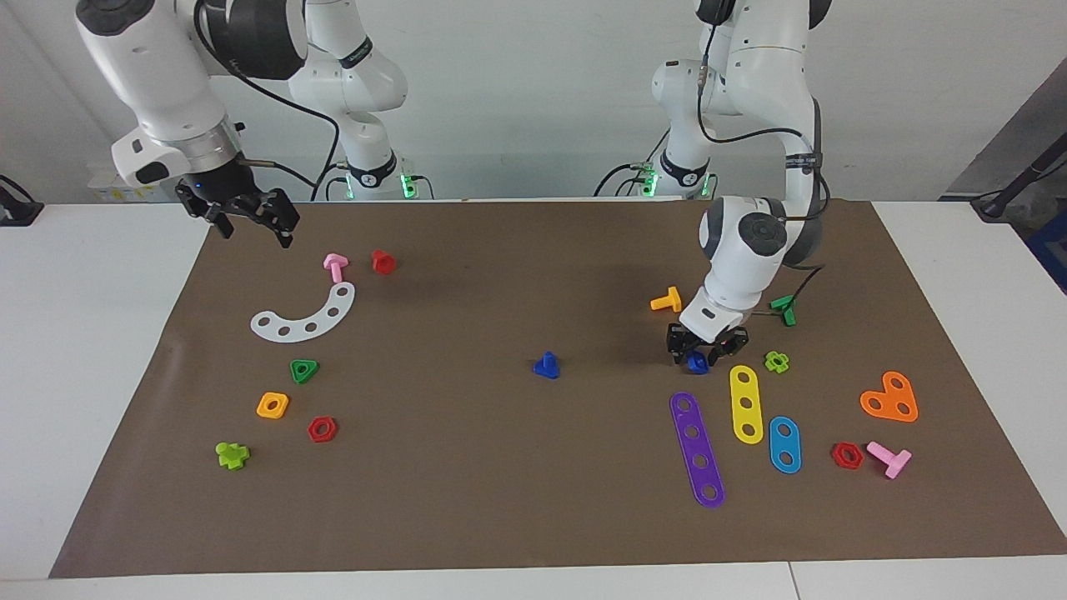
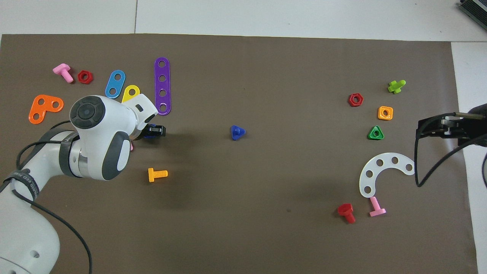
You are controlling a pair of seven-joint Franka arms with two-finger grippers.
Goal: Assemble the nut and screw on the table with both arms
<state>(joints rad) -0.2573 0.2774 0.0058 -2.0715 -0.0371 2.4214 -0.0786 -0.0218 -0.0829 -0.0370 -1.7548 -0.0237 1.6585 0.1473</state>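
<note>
The dark-blue nut [image 1: 696, 362] lies on the brown mat [image 1: 500, 483] toward the left arm's end, next to a yellow strip. My left gripper [image 1: 697, 357] is down at the mat, right over the nut. In the overhead view only a sliver of the nut [image 2: 149, 132] shows beside the left gripper [image 2: 154, 131]. The dark-blue screw [image 1: 546, 365] stands alone near the mat's middle and also shows in the overhead view [image 2: 237, 132]. My right gripper [image 1: 254, 233] is open and empty. It hangs in the air over the mat's edge at the right arm's end, and it shows in the overhead view too [image 2: 419, 130].
Around the left gripper lie an orange bolt [image 1: 666, 301], a green bolt [image 1: 784, 307], a light-green piece [image 1: 777, 362], and purple [image 1: 697, 450], yellow [image 1: 746, 404] and blue [image 1: 784, 444] strips. Near the right arm lie a white arc [image 1: 304, 317], a pink bolt [image 1: 335, 266], a red bolt [image 1: 383, 262] and several nuts.
</note>
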